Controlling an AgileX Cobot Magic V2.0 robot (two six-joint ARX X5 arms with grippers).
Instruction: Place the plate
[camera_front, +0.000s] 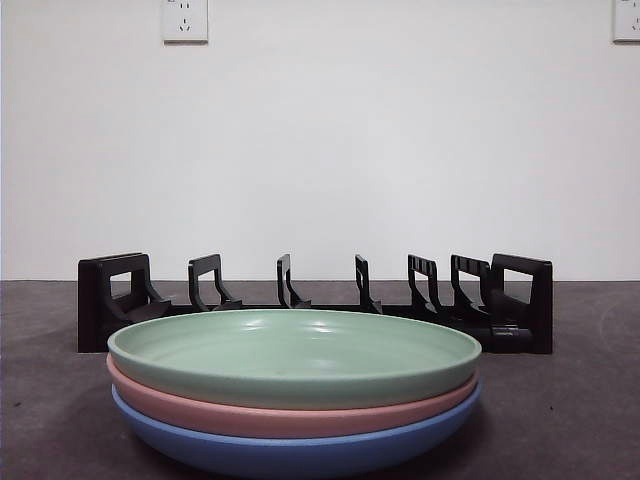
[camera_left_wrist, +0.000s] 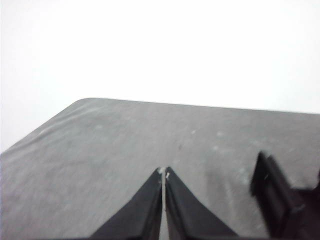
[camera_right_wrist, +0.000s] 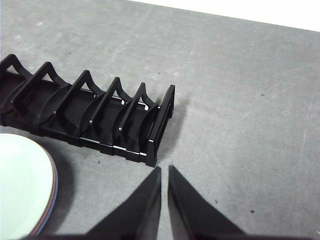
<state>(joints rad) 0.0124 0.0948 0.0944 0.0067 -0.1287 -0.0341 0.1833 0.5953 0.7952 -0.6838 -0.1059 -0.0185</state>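
The task is at its very beginning: no plate is taken yet, and the rack (camera_front: 315, 300) has all its slots free. Three plates lie stacked on the table (camera_front: 560, 400) just in front of the rack, near its middle. The green plate (camera_front: 294, 355) is on top, the pink plate (camera_front: 290, 410) under it, and the blue plate (camera_front: 290, 450) at the bottom, touching the table. They are nested flat, with the rims one above the other, and none is tilted.

Both arms wait away from the stack. The right gripper (camera_right_wrist: 164, 172) hangs above the table near the end of the rack; its jaws are almost together, with only a thin gap, and hold nothing. In its view the edge of the green plate shows to the side, in front of the rack. The left gripper (camera_left_wrist: 164, 172) is the same, jaws pressed nearly together and empty, over bare table beside the other end of the rack.

I think the next move is to open one gripper and bring it to the rim of the green plate, since this one is free on top. The rim is thin and smooth, so the grasp must be firm. Then the plate must be turned upright to stand in a slot.
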